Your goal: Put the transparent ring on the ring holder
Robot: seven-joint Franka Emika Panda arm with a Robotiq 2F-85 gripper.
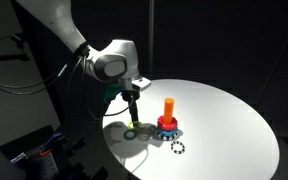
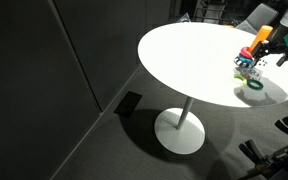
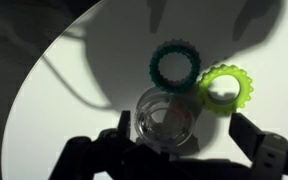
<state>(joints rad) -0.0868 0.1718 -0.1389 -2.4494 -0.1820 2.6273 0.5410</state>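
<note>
Open end effector (image 3: 184,132) above transparent ring (image 3: 165,122), lying flat on table (image 3: 84,60), axis vertical

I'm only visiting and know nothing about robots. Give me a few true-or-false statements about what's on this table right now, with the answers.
1. The table is round and white. True.
2. The transparent ring already sits on the ring holder. False: it lies on the table, below the jaws.
3. The jaws are shut tight. False: they stand open, well above the transparent ring.
4. A green-yellow ring lies beside a dark teal ring. True.
5. A black ring with white dots lies near the ring holder. True.
</note>
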